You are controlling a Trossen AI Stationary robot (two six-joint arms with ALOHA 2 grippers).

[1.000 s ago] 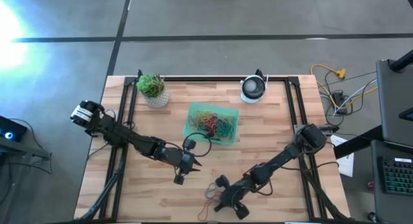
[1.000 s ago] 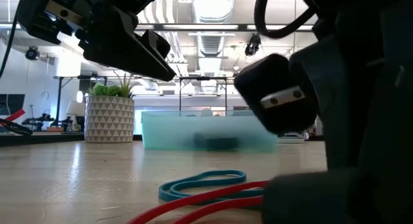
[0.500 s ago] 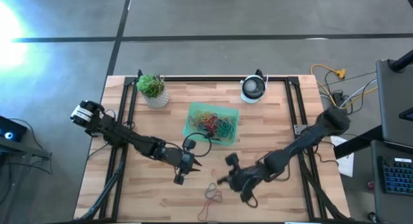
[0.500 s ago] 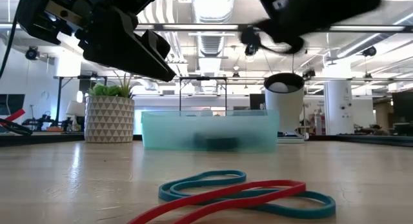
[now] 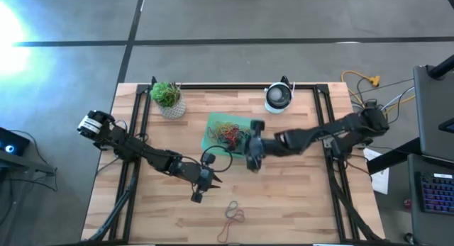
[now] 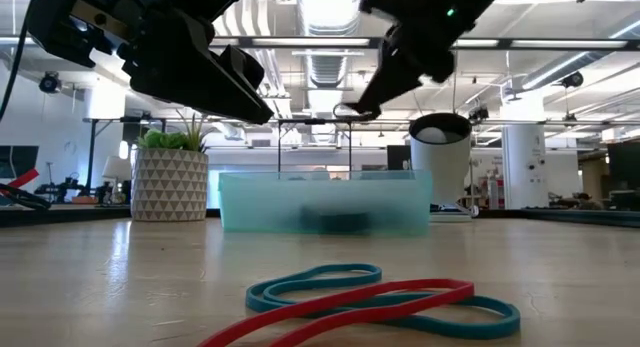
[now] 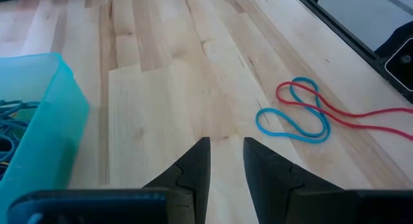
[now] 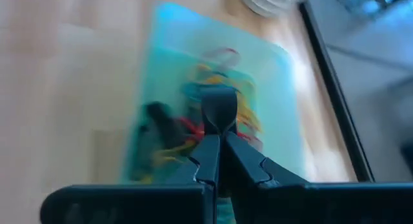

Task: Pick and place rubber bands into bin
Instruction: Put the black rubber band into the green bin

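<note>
- While no readable brand, label or writing shows anywhere, plenty else to note.
- Rubber bands (image 5: 233,135) heaped in mixed colours inside the bin (image 5: 211,121), set a little toward the far edge of the table (image 5: 298,196), near its middle.
- Two more loops on the bare wood near the table's front edge: a blue band (image 7: 292,122) and a red band (image 7: 335,111), crossing and touching.
- Right gripper (image 5: 250,161) raised above the bin's right wall, fingers pressed together; in the right wrist view a dark band-like shape (image 8: 219,108) at the tips, too blurred to say whether gripped.
- Heap of bands directly below and ahead of those closed fingers.
- Left gripper (image 5: 197,195) toward the table's front-left part, near the bin's front-left corner, well apart from the loose pair; fingers (image 7: 193,166) parted by a narrow gap, holding nothing.
- Potted plant (image 5: 169,98) near the far-left corner.
- Round white and dark device (image 5: 278,97) at the far edge, right of the bin.
</note>
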